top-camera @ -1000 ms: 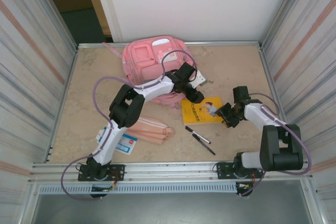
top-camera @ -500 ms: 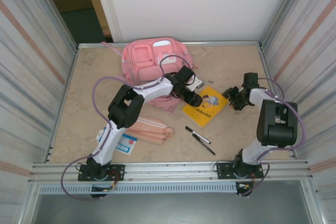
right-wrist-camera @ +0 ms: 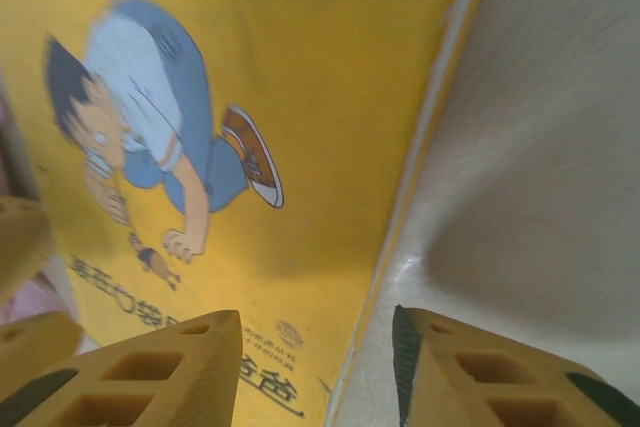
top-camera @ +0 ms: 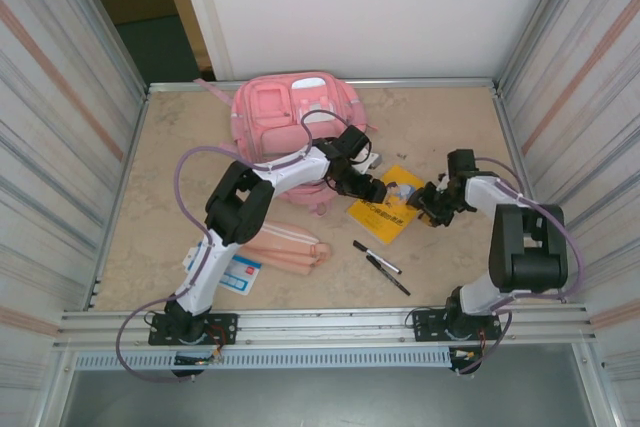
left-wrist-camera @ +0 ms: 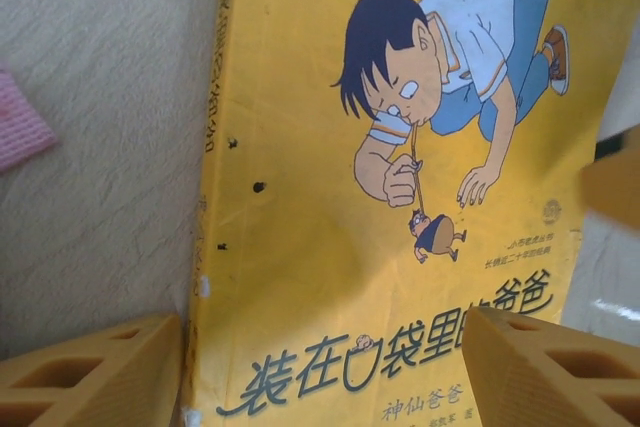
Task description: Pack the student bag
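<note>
Student bag [top-camera: 295, 112], a large pink fabric backpack: in the top view it lies at the far edge of the surface [top-camera: 170, 177], front pockets up. The yellow picture book [top-camera: 385, 215], two black pens [top-camera: 380, 265] and a flat pink pencil pouch [top-camera: 288, 247] lie outside it, so packing is judged barely begun. Left wrist view: the left claw [left-wrist-camera: 320, 325] stands apart, straddling the book's spine edge. Right wrist view: the right claw [right-wrist-camera: 318, 317] stands apart, straddling the opposite edge, not clamped.

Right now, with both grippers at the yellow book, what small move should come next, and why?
Probably close the left gripper on the book: its open fingers straddle the book's edge, and it lies outside the backpack.
</note>
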`<act>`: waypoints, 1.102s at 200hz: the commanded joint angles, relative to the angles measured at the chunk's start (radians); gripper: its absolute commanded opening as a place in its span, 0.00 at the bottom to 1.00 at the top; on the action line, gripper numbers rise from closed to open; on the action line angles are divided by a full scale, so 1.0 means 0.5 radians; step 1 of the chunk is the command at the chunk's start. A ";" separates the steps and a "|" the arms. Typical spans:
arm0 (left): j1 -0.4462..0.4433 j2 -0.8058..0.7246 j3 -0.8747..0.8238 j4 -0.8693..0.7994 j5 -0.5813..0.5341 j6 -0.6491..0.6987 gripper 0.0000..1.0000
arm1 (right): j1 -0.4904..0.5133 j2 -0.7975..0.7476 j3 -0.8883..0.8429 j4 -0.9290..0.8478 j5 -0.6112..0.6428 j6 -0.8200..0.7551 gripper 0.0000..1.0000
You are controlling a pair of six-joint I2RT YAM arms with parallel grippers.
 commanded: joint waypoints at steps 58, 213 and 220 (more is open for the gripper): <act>0.008 0.042 0.002 0.128 0.567 -0.335 0.63 | 0.039 0.246 0.060 0.047 -0.226 -0.221 0.16; 0.306 -1.001 -0.966 1.323 0.002 -1.484 0.00 | 0.430 -0.889 -0.119 0.497 -0.161 0.216 0.76; 0.333 -1.017 -1.024 1.438 0.013 -1.580 0.00 | 0.539 -0.934 -0.083 0.474 -0.030 0.214 0.76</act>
